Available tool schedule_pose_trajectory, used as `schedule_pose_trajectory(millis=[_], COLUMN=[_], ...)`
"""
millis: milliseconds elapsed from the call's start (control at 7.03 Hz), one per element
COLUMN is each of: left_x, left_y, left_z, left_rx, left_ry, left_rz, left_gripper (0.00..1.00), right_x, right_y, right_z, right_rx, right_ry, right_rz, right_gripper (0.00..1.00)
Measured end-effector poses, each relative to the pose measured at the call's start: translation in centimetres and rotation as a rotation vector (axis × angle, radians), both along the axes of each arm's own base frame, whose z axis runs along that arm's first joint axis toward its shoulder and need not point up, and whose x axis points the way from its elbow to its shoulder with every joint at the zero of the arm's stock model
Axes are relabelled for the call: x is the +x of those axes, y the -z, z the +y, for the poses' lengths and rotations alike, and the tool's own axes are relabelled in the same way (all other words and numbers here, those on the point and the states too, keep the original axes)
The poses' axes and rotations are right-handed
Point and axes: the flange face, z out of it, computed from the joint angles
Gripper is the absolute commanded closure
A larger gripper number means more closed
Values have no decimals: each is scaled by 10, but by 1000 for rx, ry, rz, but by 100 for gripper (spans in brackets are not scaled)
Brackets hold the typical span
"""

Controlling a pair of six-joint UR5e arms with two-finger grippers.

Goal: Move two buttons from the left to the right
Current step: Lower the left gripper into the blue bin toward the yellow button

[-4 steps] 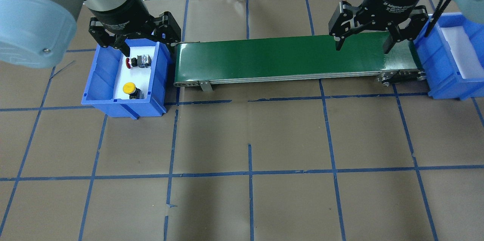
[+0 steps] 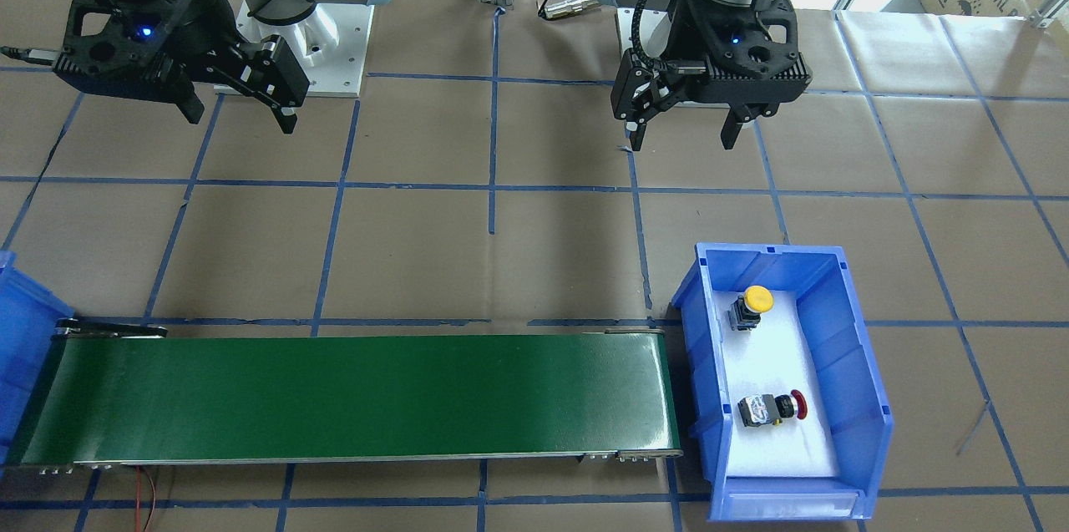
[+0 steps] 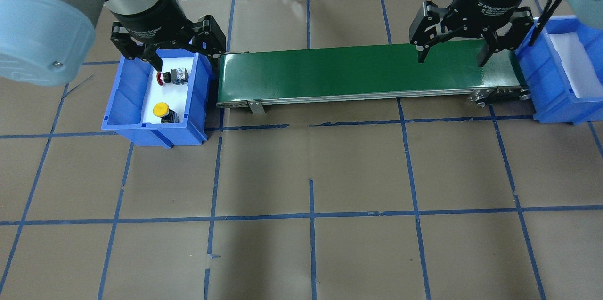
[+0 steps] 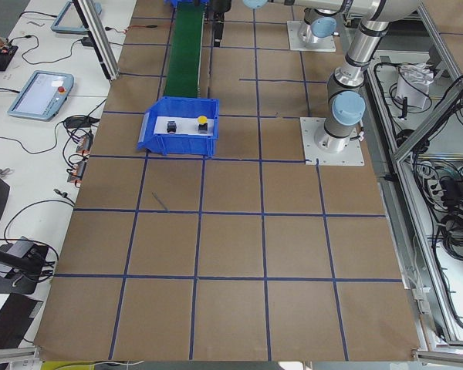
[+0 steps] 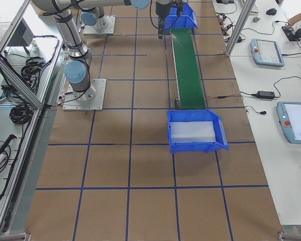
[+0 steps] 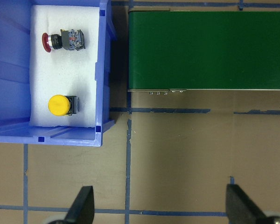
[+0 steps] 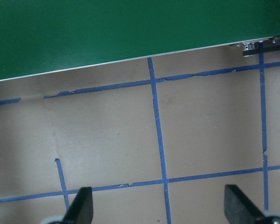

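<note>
Left gripper [image 2: 682, 139] spread wide, empty, pointing down, short of blue bin [image 2: 835, 348] | right gripper [image 2: 242, 121] likewise, short of belt [image 2: 351, 398]

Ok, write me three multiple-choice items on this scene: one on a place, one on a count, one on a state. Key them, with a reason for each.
1. Where does the yellow button lie?
A) on the green belt
B) in the blue bin at the robot's left
C) on the bare table

2. How many buttons are in that bin?
A) one
B) two
C) three

3. What state is the left end effector in?
A) open and empty
B) shut on a button
C) shut on nothing

Key:
1 B: the overhead view shows it inside the bin's walls, at the near end.
2 B: only the yellow one and the red button lie there.
3 A: its fingers stand wide apart with nothing between them, and it is not down in the bin.
</note>
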Motion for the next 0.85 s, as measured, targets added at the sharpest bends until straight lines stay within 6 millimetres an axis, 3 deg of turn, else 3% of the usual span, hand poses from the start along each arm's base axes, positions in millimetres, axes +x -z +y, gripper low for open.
schedule_pose_trajectory(millis=[285, 427, 569, 854], left_x=[16, 40, 68, 109], left_y=[-3, 0, 8, 48], left_z=[-5, -13, -24, -49], left_rx=[1, 9, 28, 106], left_ry=[-31, -69, -88, -59], left_rz=[-7, -5, -5, -13], left_gripper=[0, 0, 2, 5], right_x=[0, 0, 1, 1], right_y=[-1, -1, -1, -1], right_z=[0, 0, 1, 1], right_rx=[-2, -2, -3, -2], right_ry=[0, 0, -1, -2], right_rz=[0, -2, -4, -5], right_gripper=[0, 0, 0, 0])
